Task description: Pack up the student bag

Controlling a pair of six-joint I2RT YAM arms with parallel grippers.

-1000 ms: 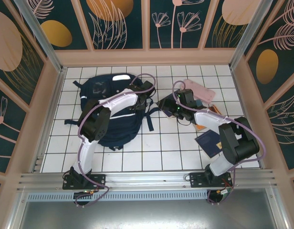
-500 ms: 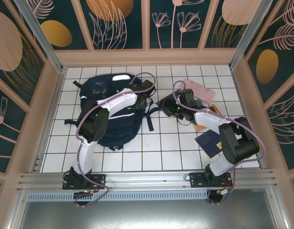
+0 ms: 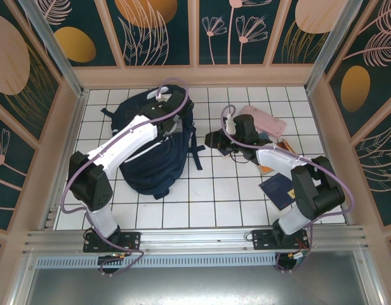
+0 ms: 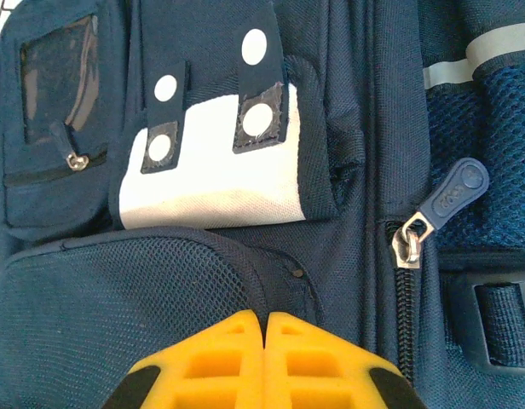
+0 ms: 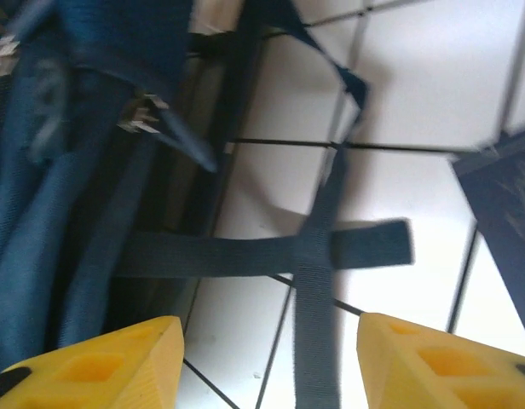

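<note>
Student bag [image 3: 151, 166], a large dark navy fabric backpack with thin pale stripes and black straps, is sitting on the left half of the white tiled table [image 3: 208, 190], with my left arm reaching across it to its far end. My left gripper [image 4: 264, 319] is pressing its yellow fingers tightly together right against the bag's front. It is hovering over a dark mesh pocket [image 4: 118, 298], just below a white fabric patch [image 4: 211, 192] with round studs. I cannot tell whether any cloth is being pinched between them. A navy rubber zip pull [image 4: 450, 198] is hanging to the right of the patch. My right gripper [image 5: 268, 328] is standing released just beside the bag's right edge. Its fingers are spreading wide, and a black webbing strap [image 5: 314, 290] is running through the gap without touching either one. Beyond my right arm, a pink oblong pencil case [image 3: 265, 122] is lying near the back, well apart from the bag, and a flat dark blue book [image 3: 278, 189] is lying closer to the arm's base.
</note>
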